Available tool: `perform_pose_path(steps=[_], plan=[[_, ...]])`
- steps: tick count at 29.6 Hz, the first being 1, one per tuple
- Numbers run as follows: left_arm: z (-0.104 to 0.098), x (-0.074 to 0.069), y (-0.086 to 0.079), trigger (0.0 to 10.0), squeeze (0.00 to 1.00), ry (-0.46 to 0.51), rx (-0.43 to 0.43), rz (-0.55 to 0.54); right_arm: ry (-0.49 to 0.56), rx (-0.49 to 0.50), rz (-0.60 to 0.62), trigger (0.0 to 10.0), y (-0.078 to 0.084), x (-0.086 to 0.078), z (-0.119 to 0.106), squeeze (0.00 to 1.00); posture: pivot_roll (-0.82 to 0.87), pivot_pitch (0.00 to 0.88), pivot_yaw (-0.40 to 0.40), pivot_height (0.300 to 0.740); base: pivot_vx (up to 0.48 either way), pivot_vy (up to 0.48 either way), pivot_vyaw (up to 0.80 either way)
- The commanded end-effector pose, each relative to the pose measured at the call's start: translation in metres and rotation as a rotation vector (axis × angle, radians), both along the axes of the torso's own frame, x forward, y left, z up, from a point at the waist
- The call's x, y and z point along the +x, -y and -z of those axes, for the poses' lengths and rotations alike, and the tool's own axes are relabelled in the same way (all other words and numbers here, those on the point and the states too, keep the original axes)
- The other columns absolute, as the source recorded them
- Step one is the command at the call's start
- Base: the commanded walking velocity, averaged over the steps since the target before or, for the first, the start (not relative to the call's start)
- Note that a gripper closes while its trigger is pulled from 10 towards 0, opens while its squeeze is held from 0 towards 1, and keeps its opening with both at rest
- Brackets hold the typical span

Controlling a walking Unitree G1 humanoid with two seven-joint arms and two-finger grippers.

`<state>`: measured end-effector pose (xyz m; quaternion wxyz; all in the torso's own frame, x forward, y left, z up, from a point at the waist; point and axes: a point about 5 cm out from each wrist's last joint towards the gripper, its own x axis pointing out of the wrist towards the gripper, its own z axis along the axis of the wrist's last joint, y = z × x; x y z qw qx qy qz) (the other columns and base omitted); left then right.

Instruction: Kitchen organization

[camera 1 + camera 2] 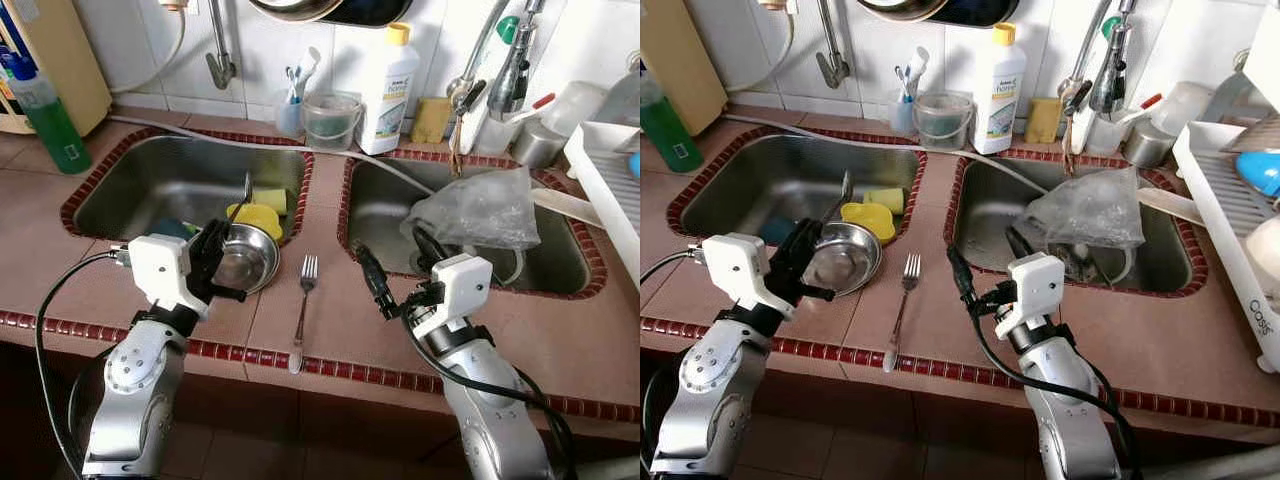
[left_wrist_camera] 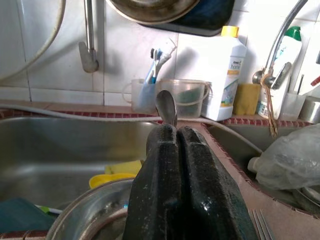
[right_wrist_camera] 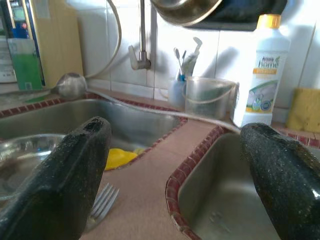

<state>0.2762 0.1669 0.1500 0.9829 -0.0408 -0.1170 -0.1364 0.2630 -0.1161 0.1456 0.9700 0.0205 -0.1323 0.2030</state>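
- The left arm is reaching up from below the bench (image 1: 330, 330) edge, elbow bent, its white wrist block sitting over the front lip of the left sink (image 1: 150, 180).
- The left claw (image 1: 222, 262) is pressing its two black fingers (image 2: 165, 170) together on the handle of a spoon (image 2: 166, 106), which is held nearly level with its bowl toward the wall.
- The claw is hanging over the near rim of a steel bowl (image 1: 250, 258) that is resting at the front right corner of the left sink; whether the fingers are touching that rim is hard to tell from here.
- A yellow cup (image 1: 255, 217) and a yellow sponge (image 1: 270, 198) are lying just behind the bowl inside the sink.
- The right arm is rising from below the bench edge, forearm tilted toward the left, its white wrist block near the front edge of the right sink (image 1: 560, 260).
- The right claw (image 1: 372, 283) is standing wide apart and gripping nothing, hovering over the front edge of the right sink.
- A fork (image 1: 303, 308) is lying on the bench between the two claws, tines pointing toward the wall, handle reaching toward the front edge.
- A crumpled plastic bag (image 1: 480, 208) is sitting in the right sink, and a white detergent bottle (image 1: 388, 90) is standing against the wall tiles.
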Motion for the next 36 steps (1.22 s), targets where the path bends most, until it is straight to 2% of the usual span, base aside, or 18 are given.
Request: perform_pose_path(steps=[1, 21, 26, 31, 36], plan=[[-0.003, 0.002, -0.001, 10.0, 0.0, 0.011, -0.013, -0.002, 0.018, -0.001, 0.002, 10.0, 0.001, 0.001, -0.003, 0.0, -0.05, 0.021, -0.018, 0.74, 0.322, 0.0, 0.0], [-0.004, 0.002, 0.0, 10.0, 0.0, 0.021, -0.021, -0.006, 0.012, -0.008, -0.016, 10.0, 0.0, -0.002, -0.001, 0.0, -0.05, 0.017, -0.017, 0.74, 0.335, 0.0, 0.0], [0.0, 0.004, -0.001, 10.0, 0.0, 0.005, 0.028, -0.021, -0.001, -0.011, -0.031, 10.0, -0.001, -0.003, 0.001, 0.0, -0.05, 0.023, -0.018, 0.74, 0.0, 0.0, 0.0], [-0.007, 0.008, -0.005, 10.0, 0.0, 0.035, 0.156, -0.021, -0.023, -0.019, -0.064, 10.0, -0.004, -0.007, 0.004, 0.0, -0.05, 0.034, -0.018, 0.74, 0.0, 0.0, 0.0], [-0.021, 0.019, -0.015, 10.0, 0.0, 0.077, 0.234, -0.014, -0.049, -0.022, -0.097, 10.0, -0.008, -0.015, 0.008, 0.0, -0.05, 0.057, -0.018, 0.74, 0.0, 0.0, 0.0]])
